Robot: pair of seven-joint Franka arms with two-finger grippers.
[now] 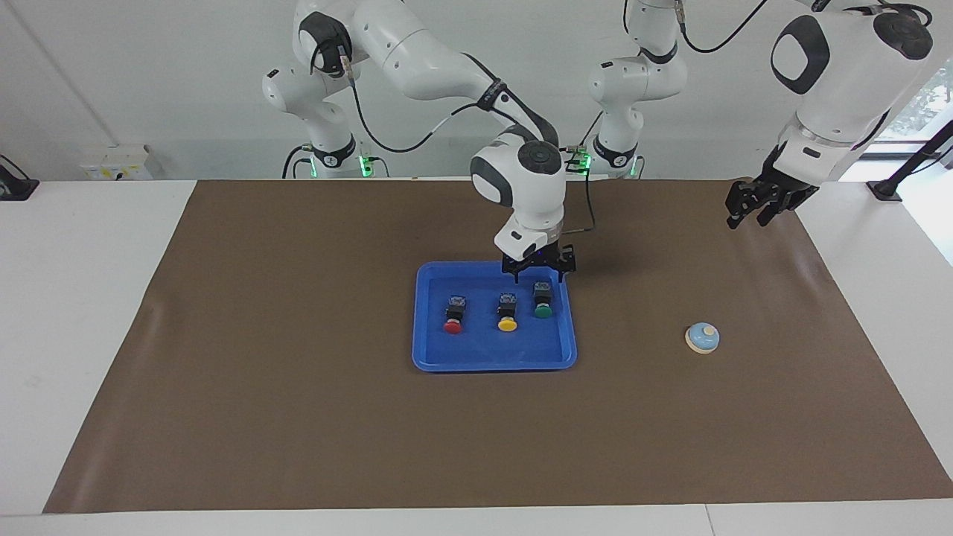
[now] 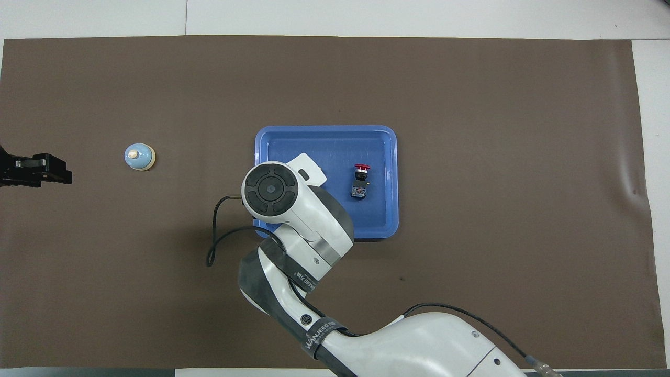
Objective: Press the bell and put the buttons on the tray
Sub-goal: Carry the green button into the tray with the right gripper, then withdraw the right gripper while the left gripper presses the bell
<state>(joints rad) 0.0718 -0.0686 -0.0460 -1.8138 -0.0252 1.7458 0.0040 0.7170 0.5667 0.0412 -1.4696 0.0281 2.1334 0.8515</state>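
Observation:
The blue tray (image 1: 491, 365) (image 2: 324, 131) lies mid-table with three buttons lying in a row in it: red (image 1: 453, 318) (image 2: 360, 179), yellow (image 1: 507, 316) and green (image 1: 543, 304). My right gripper (image 1: 537, 277) hangs low over the green button's black body, open, its fingers spread to either side and holding nothing. In the overhead view the right arm's wrist covers the yellow and green buttons. The light-blue bell (image 1: 702, 337) (image 2: 140, 156) sits on the mat toward the left arm's end. My left gripper (image 1: 748, 217) (image 2: 57, 170) hovers over the mat's edge at that end, apart from the bell.
A brown mat (image 1: 298, 372) covers most of the white table. A black cable (image 2: 214, 235) loops from the right arm's wrist over the mat beside the tray.

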